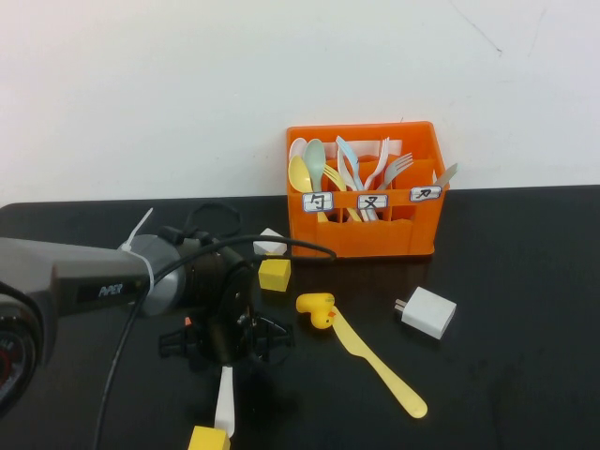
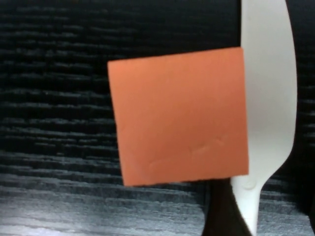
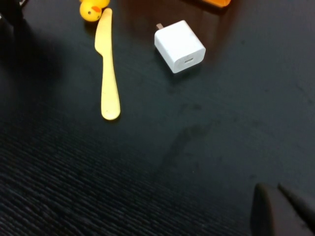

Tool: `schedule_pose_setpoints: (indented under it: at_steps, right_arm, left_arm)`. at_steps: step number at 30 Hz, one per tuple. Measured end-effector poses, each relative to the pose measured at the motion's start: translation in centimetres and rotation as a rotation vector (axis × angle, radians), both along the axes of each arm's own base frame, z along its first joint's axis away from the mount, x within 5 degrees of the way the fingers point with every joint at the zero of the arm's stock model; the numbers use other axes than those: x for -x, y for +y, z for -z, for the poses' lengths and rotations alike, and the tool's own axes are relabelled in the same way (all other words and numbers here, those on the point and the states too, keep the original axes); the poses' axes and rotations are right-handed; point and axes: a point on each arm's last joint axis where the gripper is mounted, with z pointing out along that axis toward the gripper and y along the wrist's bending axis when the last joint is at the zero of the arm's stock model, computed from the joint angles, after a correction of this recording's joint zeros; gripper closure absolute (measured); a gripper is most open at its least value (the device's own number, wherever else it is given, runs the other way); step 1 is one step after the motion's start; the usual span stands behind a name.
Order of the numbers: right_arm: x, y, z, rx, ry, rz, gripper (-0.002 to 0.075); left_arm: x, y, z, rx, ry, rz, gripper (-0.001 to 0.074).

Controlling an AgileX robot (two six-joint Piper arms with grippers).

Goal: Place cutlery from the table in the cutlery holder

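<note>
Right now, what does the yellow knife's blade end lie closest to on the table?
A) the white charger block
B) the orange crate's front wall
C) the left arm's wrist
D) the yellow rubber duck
D. In the high view the yellow knife runs diagonally with its blade end right at the yellow rubber duck; the right wrist view shows the same. The left gripper is over the white knife, and the right gripper is well above the table.

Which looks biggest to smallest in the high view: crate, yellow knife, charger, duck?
1. Crate
2. Yellow knife
3. Charger
4. Duck
Left hand hovers over the white knife; right hand is above the table.
</note>
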Motion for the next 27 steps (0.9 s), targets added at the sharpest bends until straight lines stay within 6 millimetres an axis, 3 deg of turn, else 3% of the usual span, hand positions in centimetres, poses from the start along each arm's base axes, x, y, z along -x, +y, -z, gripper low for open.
schedule_pose_setpoints:
  at_steps: [8, 14, 27]
  right_arm:
    - [-0.08, -0.05, -0.06, 0.001, -0.01, 0.006, 0.0728]
    - [-0.08, -0.05, -0.06, 0.001, -0.01, 0.006, 0.0728]
    - [-0.08, -0.05, -0.06, 0.001, -0.01, 0.006, 0.0728]
  left_arm:
    - [-0.36, 0.01, 0.46, -0.028, 0.001, 0.019, 0.0423]
    - [-0.51, 0.02, 0.38, -0.036, -0.01, 0.031, 0.0638]
    - [-0.49, 0.1, -0.41, -0.038, -0.025, 0.035, 0.0663]
